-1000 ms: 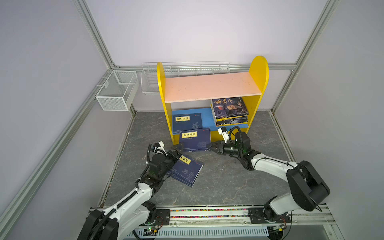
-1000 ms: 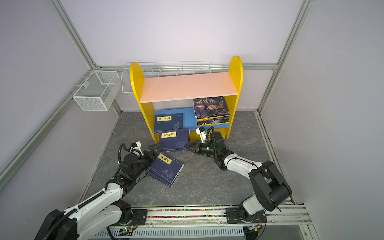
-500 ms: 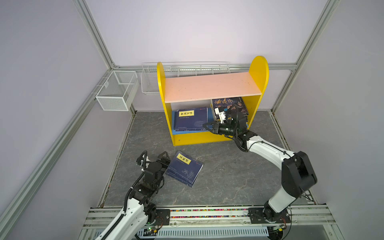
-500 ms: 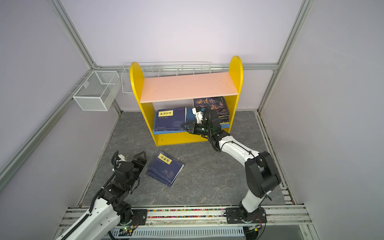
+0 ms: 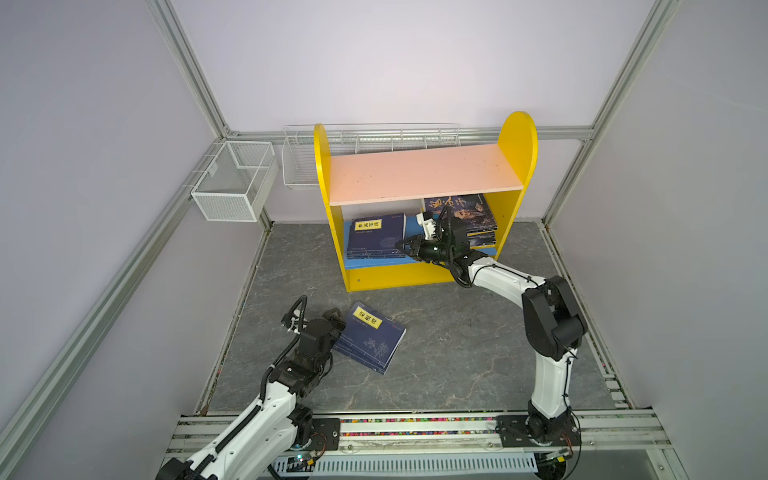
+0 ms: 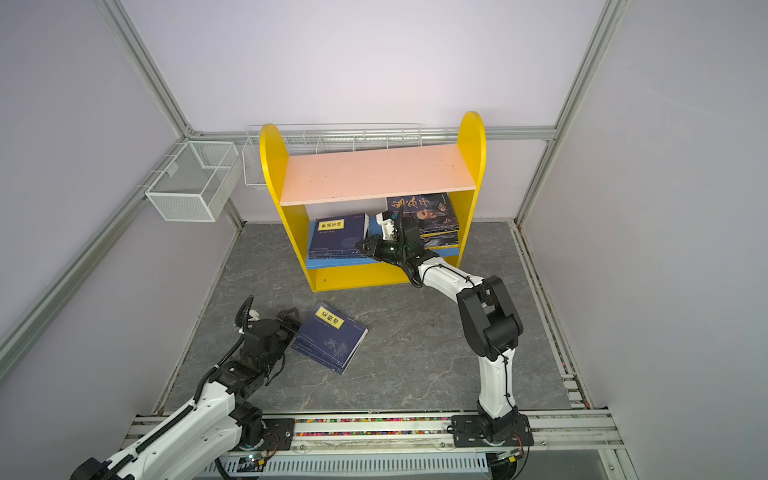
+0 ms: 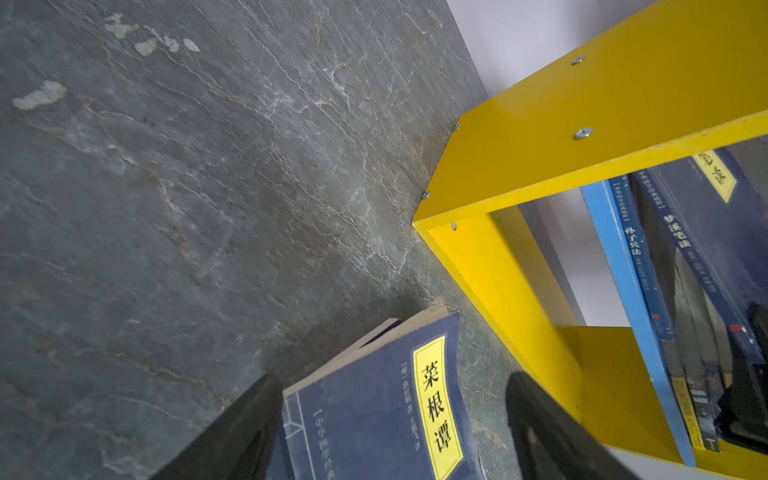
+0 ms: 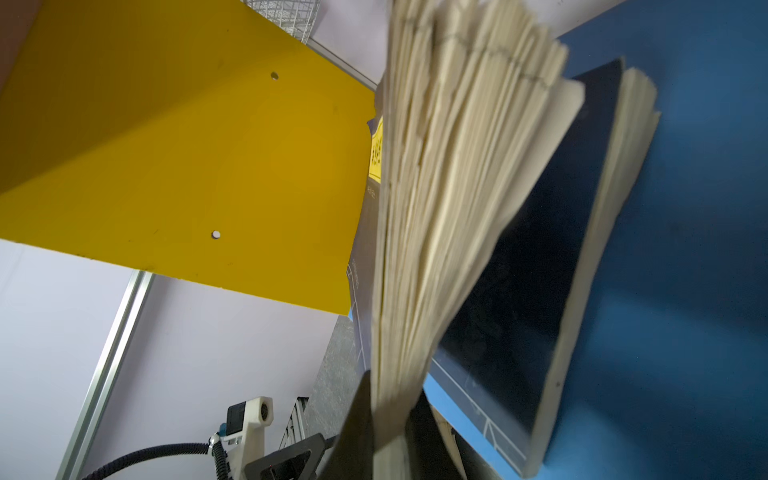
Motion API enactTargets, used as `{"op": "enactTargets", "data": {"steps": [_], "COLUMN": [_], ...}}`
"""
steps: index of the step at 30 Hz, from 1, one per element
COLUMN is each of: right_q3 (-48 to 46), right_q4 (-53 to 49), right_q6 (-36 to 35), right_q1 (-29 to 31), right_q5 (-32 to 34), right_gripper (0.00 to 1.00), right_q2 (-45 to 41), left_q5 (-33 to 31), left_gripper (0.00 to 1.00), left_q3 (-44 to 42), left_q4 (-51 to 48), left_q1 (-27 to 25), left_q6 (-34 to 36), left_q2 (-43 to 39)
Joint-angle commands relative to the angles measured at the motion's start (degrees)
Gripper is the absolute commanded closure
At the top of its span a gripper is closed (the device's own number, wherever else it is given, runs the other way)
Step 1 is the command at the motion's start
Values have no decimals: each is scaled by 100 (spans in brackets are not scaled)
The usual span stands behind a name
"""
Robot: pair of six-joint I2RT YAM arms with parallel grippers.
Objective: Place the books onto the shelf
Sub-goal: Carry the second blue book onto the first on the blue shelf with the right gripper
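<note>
The yellow shelf (image 5: pixel 322 166) stands at the back with a pink upper board and a blue lower board (image 8: pixel 706 208). My right gripper (image 5: pixel 405 247) reaches into the lower bay and is shut on the page edge of a navy book (image 5: pixel 376 235), whose pages (image 8: pixel 449 166) fan out above another navy book (image 8: pixel 540 249). Dark books (image 5: pixel 461 212) are stacked at the right of that board. A navy book with a yellow label (image 5: pixel 370 336) lies on the floor. My left gripper (image 5: pixel 332 318) is open, its fingers (image 7: pixel 249 424) on either side of that book's corner (image 7: pixel 374 407).
Two white wire baskets (image 5: pixel 232 183) (image 5: pixel 365 141) hang at the back left, behind the shelf. Aluminium frame rails and lilac walls close in the grey stone floor (image 5: pixel 457 340). The shelf's yellow side panel (image 7: pixel 582 124) stands close beyond the floor book.
My right arm moved a navy book from in front of the shelf, where it was already held up, onto the blue lower board. My left gripper moved back and down to the floor book's corner.
</note>
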Motion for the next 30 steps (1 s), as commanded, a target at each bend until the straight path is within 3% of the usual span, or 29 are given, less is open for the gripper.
{"op": "enactTargets", "data": {"steps": [1,7,10,14,30], "right_q3": [270,637,852,1075,2053], "right_q4": [-490,-2068,-2609,-3027,-3475], "right_q6": [-306,-907,-1173,-1402,-2062], "right_q1": [45,108,187,338,561], "right_q5": [238,1226,1667,2144,2990], "right_gripper": [81,36,27,22,24], "right_q2": [11,-76,-101,-80,699], "left_q5": [14,22,42,96,319], "left_gripper": [15,16,16,16,16], "left_q3": [-46,-55,-55,-46,112], "left_q4": [99,102,135,192,338], "left_q1": [2,2,2,2,2], "left_q6": [64,69,67,88,265], "left_q2": [75,47,64,100,501]}}
